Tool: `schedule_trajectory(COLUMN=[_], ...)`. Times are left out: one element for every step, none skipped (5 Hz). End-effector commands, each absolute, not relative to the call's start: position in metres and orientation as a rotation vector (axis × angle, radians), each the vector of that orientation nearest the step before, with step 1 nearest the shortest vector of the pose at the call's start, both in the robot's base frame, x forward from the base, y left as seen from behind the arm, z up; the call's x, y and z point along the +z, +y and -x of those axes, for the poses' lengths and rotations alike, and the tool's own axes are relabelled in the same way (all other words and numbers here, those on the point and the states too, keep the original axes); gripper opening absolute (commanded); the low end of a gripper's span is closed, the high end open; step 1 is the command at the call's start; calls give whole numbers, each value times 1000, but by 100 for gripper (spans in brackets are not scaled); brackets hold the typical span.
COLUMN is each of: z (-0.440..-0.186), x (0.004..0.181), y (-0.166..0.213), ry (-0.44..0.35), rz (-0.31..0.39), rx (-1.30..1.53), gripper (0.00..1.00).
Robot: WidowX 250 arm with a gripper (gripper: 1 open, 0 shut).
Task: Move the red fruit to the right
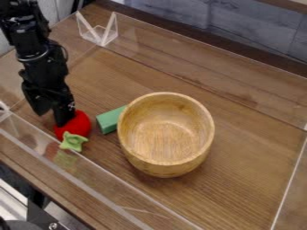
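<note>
The red fruit (pixel 74 127) lies on the wooden table at the left, its light green leafy stem (pixel 72 142) pointing toward the front wall. My black gripper (pixel 50 110) has come down from above onto the fruit's upper left. Its jaws stand open, one finger (pixel 64 112) at the fruit's top and the other further left. The fruit rests on the table and the jaws are not closed on it. The arm hides part of the fruit's top.
A flat green block (pixel 110 119) lies between the fruit and the wooden bowl (pixel 167 133), which stands to the right. Clear plastic walls (pixel 120 193) ring the table. A clear stand (pixel 100 29) is at the back left.
</note>
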State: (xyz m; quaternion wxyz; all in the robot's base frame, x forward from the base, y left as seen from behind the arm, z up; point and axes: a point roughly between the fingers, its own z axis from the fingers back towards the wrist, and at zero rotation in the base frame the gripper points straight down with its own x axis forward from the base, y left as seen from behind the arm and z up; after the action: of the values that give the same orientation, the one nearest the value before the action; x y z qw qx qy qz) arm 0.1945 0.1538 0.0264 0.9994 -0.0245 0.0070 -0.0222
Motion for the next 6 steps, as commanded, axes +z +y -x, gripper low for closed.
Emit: schedule_trajectory(z=[-188,-199,-210,-220,-216,-212], x=[22,23,25,27,23,19], y=[149,153,156,159,157,156], ry=[1,2,3,4,7,12], rz=[48,56,63,71,79,86], rx=[-16,26,66,101,76,49], gripper=[100,100,100,100,100,100])
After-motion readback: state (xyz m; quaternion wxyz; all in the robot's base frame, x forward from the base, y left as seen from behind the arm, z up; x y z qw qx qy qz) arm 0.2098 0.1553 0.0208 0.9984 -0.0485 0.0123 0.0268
